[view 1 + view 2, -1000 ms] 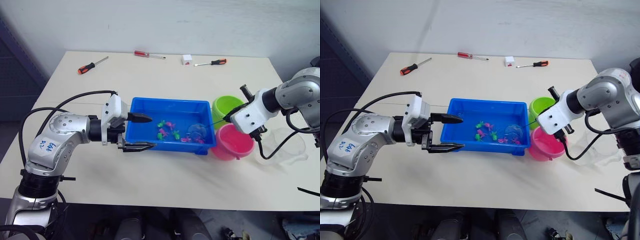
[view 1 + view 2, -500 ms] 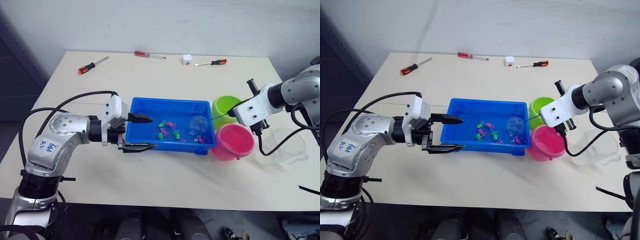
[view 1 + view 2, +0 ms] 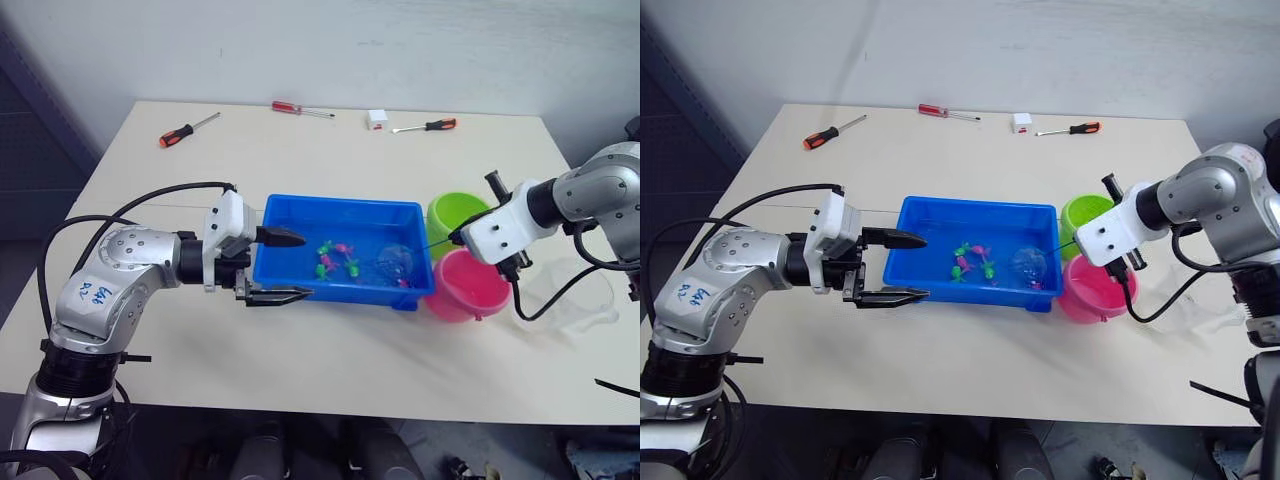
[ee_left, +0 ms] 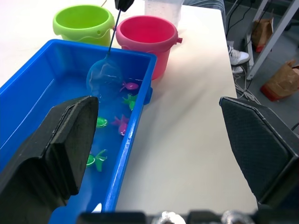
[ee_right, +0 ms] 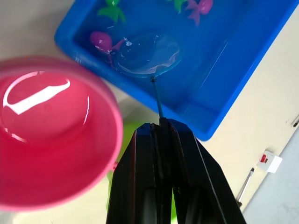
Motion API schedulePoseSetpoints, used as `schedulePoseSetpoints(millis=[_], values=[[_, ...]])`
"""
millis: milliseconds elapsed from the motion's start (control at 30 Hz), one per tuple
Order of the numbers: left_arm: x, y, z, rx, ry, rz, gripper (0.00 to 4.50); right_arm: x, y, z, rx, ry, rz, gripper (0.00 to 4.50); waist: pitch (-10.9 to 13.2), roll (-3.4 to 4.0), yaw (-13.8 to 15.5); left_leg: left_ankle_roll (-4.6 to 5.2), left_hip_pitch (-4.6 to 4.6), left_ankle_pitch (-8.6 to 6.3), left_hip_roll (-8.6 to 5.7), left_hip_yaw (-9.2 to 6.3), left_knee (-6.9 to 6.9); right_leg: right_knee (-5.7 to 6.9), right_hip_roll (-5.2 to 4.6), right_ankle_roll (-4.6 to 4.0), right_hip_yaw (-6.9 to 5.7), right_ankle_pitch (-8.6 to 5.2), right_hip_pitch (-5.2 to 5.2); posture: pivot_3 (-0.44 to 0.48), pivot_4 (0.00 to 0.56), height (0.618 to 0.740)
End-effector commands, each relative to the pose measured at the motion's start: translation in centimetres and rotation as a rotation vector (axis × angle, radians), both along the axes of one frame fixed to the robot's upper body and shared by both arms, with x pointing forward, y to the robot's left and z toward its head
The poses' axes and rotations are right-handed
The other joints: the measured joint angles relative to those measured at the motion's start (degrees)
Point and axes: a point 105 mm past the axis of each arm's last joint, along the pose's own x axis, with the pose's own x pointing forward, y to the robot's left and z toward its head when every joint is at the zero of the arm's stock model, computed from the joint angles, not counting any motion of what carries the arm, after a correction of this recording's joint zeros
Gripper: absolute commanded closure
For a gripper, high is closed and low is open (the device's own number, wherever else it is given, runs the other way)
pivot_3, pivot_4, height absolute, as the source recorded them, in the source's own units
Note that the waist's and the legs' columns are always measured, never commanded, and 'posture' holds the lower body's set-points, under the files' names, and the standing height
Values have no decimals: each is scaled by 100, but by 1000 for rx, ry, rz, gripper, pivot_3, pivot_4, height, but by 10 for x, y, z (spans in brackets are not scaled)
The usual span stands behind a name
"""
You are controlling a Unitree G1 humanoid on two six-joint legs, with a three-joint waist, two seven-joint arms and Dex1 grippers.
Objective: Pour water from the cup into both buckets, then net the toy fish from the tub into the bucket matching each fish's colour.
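Tub [image 3: 300,215] sits mid-bench, shallow water in it, a cluster of green and pink toy fish [image 3: 338,260] near its centre plus one pink fish [image 5: 99,39] at the 3 o'clock end, just beside the net hoop. Net [image 3: 396,261] is dipped into the tub at that 3 o'clock end, hoop low among the water, thin handle running out over the tub rim to my right pincer [image 5: 159,128], which is clamped tight on the handle. Can't tell if anything is in the mesh.

Green bucket [image 3: 455,214] and pink bucket [image 3: 470,285] stand touching the tub's 3 o'clock end, green at the far side, pink nearer me. Pink one has water glinting inside; no fish visible in it. Green bucket's inside isn't readable from here. Cup [image 3: 570,295] stands at 3 o'clock of the pink bucket, near the bench edge.

My left pincer [image 3: 285,266] is spread open, straddling the tub's 6 o'clock wall, one finger over the water, one outside, gripping nothing.

Open bench toward 6 o'clock and 12 o'clock of the tub. Far edge at 12 o'clock: three screwdrivers [image 3: 186,129] and a small white block [image 3: 377,118], well apart from the tub.

Blue handwriting on my left arm's shell, not legible.
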Motion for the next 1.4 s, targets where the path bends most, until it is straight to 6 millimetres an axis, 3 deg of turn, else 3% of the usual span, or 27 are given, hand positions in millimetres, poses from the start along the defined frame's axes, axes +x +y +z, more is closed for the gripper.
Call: schedulePoseSetpoints(millis=[33, 167, 367, 667, 967, 1167, 1400], values=[[-7, -3, 8, 3, -36, -31, 24, 4, 9, 26, 68, -117, 20, 4500, 0, 0, -21, 0, 0, 0, 0, 0, 0, 1, 0, 0, 0, 0, 0, 0, 150, 740], [-8, -3, 8, 3, -31, -36, 24, 5, 8, 38, 99, -123, 23, 4500, 0, 0, -33, -1, 1, 1, 0, 0, 0, 3, 0, 0, 0, 0, 0, 0, 150, 740], [-9, -2, 7, 7, -23, -40, 24, -5, 4, 35, 96, -8, 38, 4500, 0, 0, -28, 0, 0, 0, 0, 0, 0, 0, 0, 0, 0, 0, 1, 0, 150, 740], [-13, -1, 5, 17, 5, -37, 24, -17, 0, 14, 53, 126, 95, 4500, 0, 0, -44, 0, 1, 0, 0, -1, 0, 1, 0, 0, -1, 0, 1, 0, 150, 740], [-10, 1, 7, 31, 6, -30, 24, -2, 4, -7, 9, 60, 114, 4500, 0, 0, -46, 0, 1, 0, 0, -1, 1, 2, 0, 0, 0, 0, 1, 0, 150, 740], [-9, 0, 8, 32, 6, -26, 24, 27, 23, 13, 108, -132, 114, 4500, 1, 1, -83, -4, 6, 3, 1, 3, 2, 12, 3, 0, 4, 0, -1, 0, 150, 740], [-9, -1, 8, 29, 5, -26, 24, 26, 13, 26, 19, -166, 138, 4500, 1, 1, -34, -5, 1, 3, 1, 3, 2, 10, 1, 0, 4, 0, -4, 0, 150, 740]])
